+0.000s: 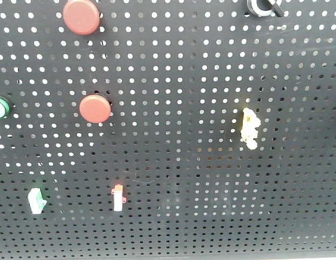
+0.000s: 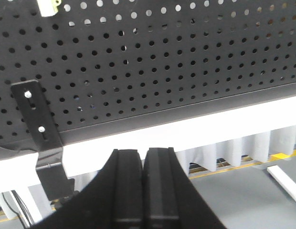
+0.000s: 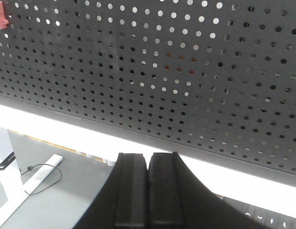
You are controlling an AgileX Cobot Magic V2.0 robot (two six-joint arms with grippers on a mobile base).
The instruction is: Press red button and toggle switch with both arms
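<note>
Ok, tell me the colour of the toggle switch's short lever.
Black lever, best seen in the exterior front-facing view.

1. Bright light shines from behind through the holes of the black pegboard point(image 1: 211, 179), leaving its face dim.
2. The front view is slightly soft.
3. Both wrist views show near parts blurred and the white band below overexposed.

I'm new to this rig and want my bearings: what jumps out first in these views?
Two red discs on the black pegboard: the red button at upper left, a smaller red disc below it. The toggle switch sits at the top edge, right of centre, with a yellow switch lower down.
</note>
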